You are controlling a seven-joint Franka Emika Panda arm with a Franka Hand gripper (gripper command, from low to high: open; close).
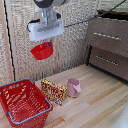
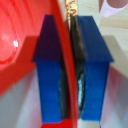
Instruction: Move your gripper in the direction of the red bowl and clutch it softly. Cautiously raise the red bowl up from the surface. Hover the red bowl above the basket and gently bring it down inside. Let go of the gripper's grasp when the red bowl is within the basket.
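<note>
The red bowl [image 1: 42,50] hangs high in the air, its rim pinched between the gripper [image 1: 46,41] fingers [image 2: 50,70]. The basket [image 1: 31,116] sits far below, off to the exterior view's left. Lifting looks done; next comes carrying across, then a slow descent.

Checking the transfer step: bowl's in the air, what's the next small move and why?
Probably shift toward the exterior view's left. The gripper holds the red bowl by its rim, lifted high, but the basket sits lower and further left, so the bowl isn't above it yet.
</note>
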